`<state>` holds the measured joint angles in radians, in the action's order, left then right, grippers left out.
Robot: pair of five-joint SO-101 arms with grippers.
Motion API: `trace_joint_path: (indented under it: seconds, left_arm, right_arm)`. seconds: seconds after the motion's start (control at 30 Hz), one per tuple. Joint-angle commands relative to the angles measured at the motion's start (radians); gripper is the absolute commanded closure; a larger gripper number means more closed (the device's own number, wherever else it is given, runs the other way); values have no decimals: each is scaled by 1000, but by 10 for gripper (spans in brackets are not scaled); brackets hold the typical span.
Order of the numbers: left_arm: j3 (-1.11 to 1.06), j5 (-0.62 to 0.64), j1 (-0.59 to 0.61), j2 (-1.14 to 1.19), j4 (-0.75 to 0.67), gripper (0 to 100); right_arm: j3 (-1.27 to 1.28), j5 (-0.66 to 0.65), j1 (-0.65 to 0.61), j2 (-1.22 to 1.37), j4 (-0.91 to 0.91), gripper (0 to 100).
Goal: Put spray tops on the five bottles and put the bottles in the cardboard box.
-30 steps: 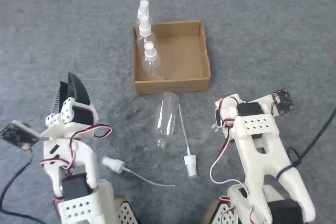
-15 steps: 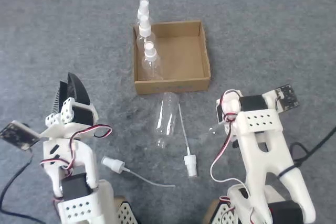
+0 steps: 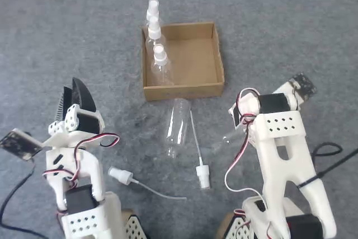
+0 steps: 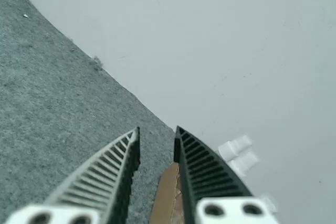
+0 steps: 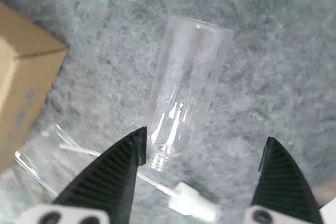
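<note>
The cardboard box (image 3: 193, 89) stands at the middle back, and three bottles with white spray tops (image 3: 160, 62) are lined up along its left wall. One clear bottle (image 3: 178, 127) lies bare on the carpet in front of the box. A second bare bottle (image 5: 184, 93) lies on its side under my right gripper (image 5: 206, 136), which is open with a finger on either side and above it. One spray top (image 3: 202, 175) with a long tube lies beside that bottle's neck, another (image 3: 119, 174) nearer the left arm. My left gripper (image 4: 156, 145) is raised at the left, narrowly open and holding nothing.
Grey carpet covers the table up to a white wall behind. The box corner (image 5: 26, 77) is close beside the right gripper. The right part of the box floor (image 3: 196, 54) is bare. The left arm's base (image 3: 84, 205) stands at the front left.
The right arm's wrist has swung and risen a little over the bottle lying by it. The left arm, the bottles and the spray tops have stayed where they were.
</note>
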<state>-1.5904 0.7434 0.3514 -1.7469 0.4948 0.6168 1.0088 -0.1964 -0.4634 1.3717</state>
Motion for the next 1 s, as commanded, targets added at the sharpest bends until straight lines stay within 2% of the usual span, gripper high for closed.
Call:
trace_joint_path:
  seconds: [0.0,0.23,0.47,0.73,0.97]
  left_arm:
    - [8,3,5,-12,-35,899]
    - [8,3,5,-12,-35,899]
    - [8,3,5,-12,-35,899]
    - [8,3,5,-12,-35,899]
    - [8,3,5,-12,-35,899]
  right_arm:
    - [-64,-149,7,-48,18,706]
    - [-64,-367,8,-48,16,706]
    - [-74,-440,8,-48,18,707]
    - [-173,-755,8,-48,143,707]
    - [-195,-1120,2,-48,165,707]
